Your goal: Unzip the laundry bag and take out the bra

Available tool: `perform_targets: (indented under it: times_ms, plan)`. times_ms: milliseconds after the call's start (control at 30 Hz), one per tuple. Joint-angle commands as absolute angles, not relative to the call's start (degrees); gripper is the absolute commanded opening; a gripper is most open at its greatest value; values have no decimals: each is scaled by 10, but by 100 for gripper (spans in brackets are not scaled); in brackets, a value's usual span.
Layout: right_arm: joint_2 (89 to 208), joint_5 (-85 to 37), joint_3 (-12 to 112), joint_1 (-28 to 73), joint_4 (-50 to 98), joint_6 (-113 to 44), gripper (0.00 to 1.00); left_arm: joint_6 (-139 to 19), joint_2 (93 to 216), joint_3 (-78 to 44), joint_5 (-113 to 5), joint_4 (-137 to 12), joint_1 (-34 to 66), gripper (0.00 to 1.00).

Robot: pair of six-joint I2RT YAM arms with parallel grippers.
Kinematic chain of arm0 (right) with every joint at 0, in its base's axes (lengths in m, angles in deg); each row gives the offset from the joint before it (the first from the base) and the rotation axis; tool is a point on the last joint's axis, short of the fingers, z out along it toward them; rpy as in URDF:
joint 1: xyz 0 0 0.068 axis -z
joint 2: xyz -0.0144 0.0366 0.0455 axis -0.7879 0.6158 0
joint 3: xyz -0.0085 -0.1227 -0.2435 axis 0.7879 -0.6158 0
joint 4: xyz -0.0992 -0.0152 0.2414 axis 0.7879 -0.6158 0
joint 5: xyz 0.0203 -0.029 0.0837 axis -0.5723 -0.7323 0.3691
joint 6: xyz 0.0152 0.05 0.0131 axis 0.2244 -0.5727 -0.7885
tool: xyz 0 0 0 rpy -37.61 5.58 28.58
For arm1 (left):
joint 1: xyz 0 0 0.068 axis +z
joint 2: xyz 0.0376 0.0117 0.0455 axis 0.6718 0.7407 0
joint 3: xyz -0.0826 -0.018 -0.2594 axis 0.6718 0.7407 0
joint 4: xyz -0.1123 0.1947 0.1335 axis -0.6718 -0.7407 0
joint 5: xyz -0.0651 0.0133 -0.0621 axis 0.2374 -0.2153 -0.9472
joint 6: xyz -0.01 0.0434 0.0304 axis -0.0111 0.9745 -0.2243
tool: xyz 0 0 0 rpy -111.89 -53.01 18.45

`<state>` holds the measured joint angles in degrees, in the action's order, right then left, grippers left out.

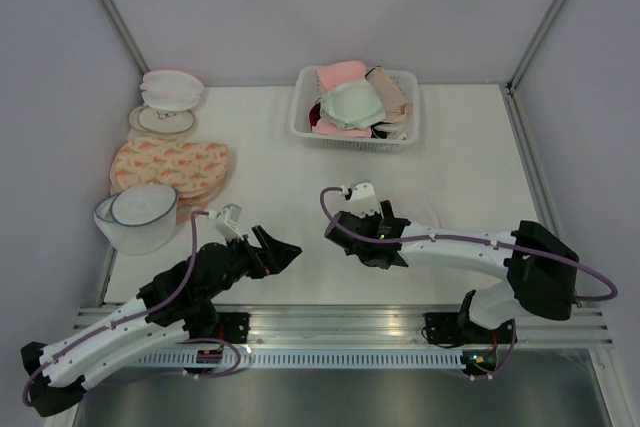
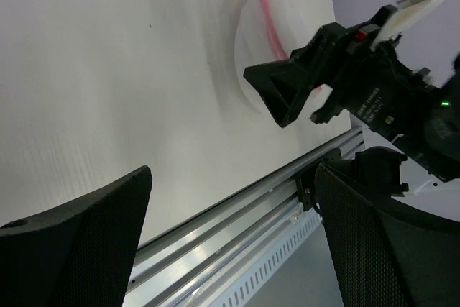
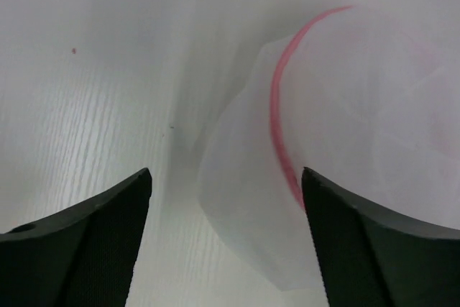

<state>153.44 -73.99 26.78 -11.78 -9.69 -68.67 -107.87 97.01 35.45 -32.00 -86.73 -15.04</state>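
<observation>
The laundry bag [image 3: 359,127], white mesh with pink zipper trim [image 3: 276,120], lies on the white table right of centre. In the top view it is mostly hidden under my right arm, with only a pale edge [image 1: 428,213] showing. It also shows in the left wrist view [image 2: 251,41]. I cannot tell what is inside it. My right gripper [image 3: 226,249] is open just above the bag's near edge [image 1: 385,239]. My left gripper [image 2: 233,249] is open and empty, low over the table's front left [image 1: 287,252]. A pale mint-green bra [image 1: 350,104] lies on top in the basket.
A white basket [image 1: 303,125] of pink and beige bras stands at the back. At the left are a white mesh dome with a dark blue rim [image 1: 140,215], flat orange-patterned bags [image 1: 170,165] and round pink bags [image 1: 170,87]. A metal rail [image 1: 340,322] runs along the near edge.
</observation>
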Motion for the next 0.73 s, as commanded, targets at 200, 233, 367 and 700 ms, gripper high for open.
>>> perform_targets:
  times_ms: [200,233,367,700]
  plan:
    - [1273,-668,264,-123,6,-607,98,-1077,994,348,-312,-859,-151,100]
    - [1244,-686,272,-123,-1,-601,98,-1074,997,348,-315,-854,-151,100]
    - [1201,-747,294,-123,-59,-602,98,-1065,1013,349,-328,-831,-151,100]
    - [1083,-771,266,-123,-81,-601,98,-1029,1050,346,-357,-783,-151,100]
